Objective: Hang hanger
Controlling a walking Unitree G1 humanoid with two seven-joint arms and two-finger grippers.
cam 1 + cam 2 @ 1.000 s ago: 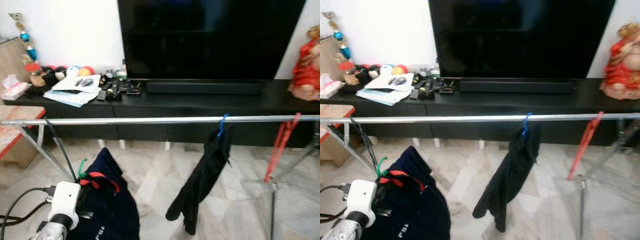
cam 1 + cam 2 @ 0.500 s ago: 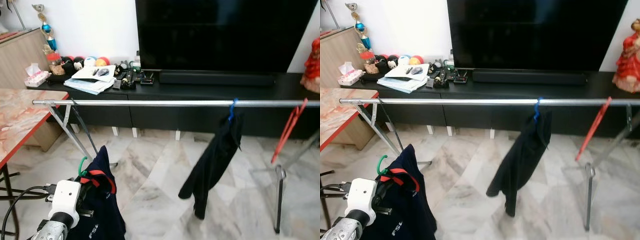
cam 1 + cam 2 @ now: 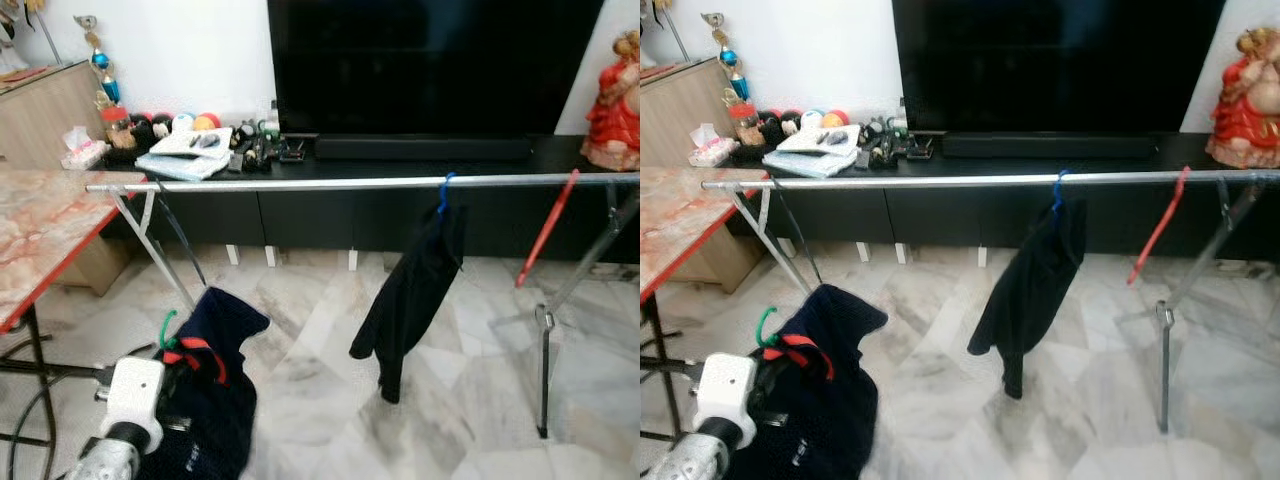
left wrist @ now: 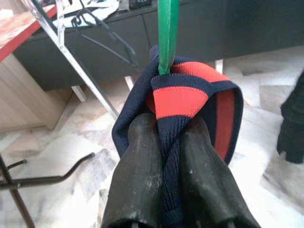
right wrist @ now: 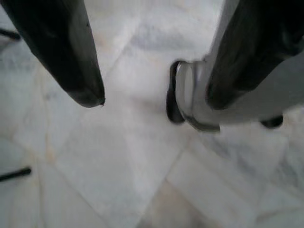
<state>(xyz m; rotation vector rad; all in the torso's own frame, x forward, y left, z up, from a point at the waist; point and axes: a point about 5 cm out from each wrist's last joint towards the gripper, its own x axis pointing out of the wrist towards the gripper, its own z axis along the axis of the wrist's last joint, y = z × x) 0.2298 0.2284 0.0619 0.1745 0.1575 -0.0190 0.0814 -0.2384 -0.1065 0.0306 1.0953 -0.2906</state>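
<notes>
While the left gripper (image 4: pixel 164 142) pinches the navy, red-collared shirt on its green plastic hanger (image 4: pixel 167 33) low, below the silver rail's (image 3: pixel 300 184) left end, ready for lifting, the idle right gripper (image 5: pixel 152 85) gapes empty

green hanger (image 4: pixel 167 33), navy garment (image 3: pixel 215 400) with red-striped collar, silver rail (image 3: pixel 330 183)

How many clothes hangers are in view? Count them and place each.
3. A blue plastic hanger carrying a black garment hangs mid-rail; a bare red hanger hangs further right; a green-hooked hanger inside the navy shirt is clamped by the left gripper. Others may be hidden.
</notes>
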